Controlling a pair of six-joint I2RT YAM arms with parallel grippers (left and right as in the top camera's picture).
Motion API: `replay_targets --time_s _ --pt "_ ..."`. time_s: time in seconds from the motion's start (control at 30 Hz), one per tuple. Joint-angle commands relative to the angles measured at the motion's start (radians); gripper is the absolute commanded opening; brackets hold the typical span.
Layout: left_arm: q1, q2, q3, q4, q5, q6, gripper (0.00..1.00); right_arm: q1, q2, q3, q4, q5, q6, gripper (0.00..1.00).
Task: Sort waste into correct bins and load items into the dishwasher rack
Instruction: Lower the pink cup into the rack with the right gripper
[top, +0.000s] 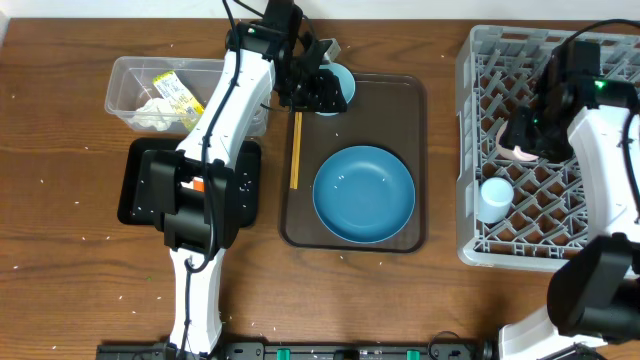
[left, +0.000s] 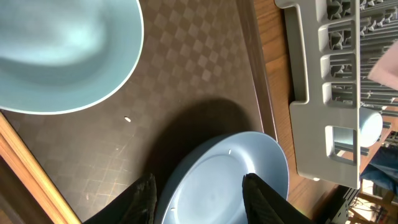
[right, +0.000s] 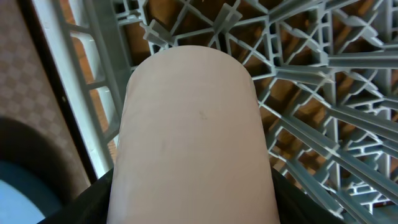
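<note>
Over the top edge of the serving tray (top: 400, 100), left hand (top: 322, 90): open above the small light-blue bowl (top: 340, 84). The wrist view shows a dark finger (left: 142, 198) at each side of the bowl's rim and a shadow on the tray beneath it.
Bowl's place: upper middle of the overhead frame, at the tray's top-left corner, half hidden by the hand.
Right hand (top: 527, 140): upper right of the frame, inside the dishwasher rack (top: 466, 150), grasping the pink cup (top: 520, 153). In the wrist view the cup fills the gap between the fingers, with the grid just behind.
Light-blue cup (top: 493, 197): in the rack's lower-left part, near the pink cup but apart from it.
Large blue dish (top: 363, 195): lower half of the tray, centre of the frame.
Chopsticks (top: 296, 150): along the tray's left edge, just beside the dish.
Clear tub (top: 125, 72): upper left, holding the yellow-green wrapper (top: 172, 88) and white tissue (top: 150, 113).
Black tray (top: 140, 190): below the tub, partly under the left arm (top: 215, 120).
Rice grain (left: 127, 119): on the serving tray between dish and bowl; more white specks are scattered over the surface (top: 60, 250).
</note>
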Motion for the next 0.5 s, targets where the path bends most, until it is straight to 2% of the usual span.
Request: replay_targets --time_s 0.0,0.47 --pt "-0.002 0.004 -0.010 -0.004 -0.012 0.007 0.46 0.004 0.026 0.013 0.004 0.010 0.018 0.43" --pt "-0.002 0.004 -0.010 -0.004 -0.012 0.006 0.47 0.043 0.042 0.013 0.000 0.010 0.026 0.47"
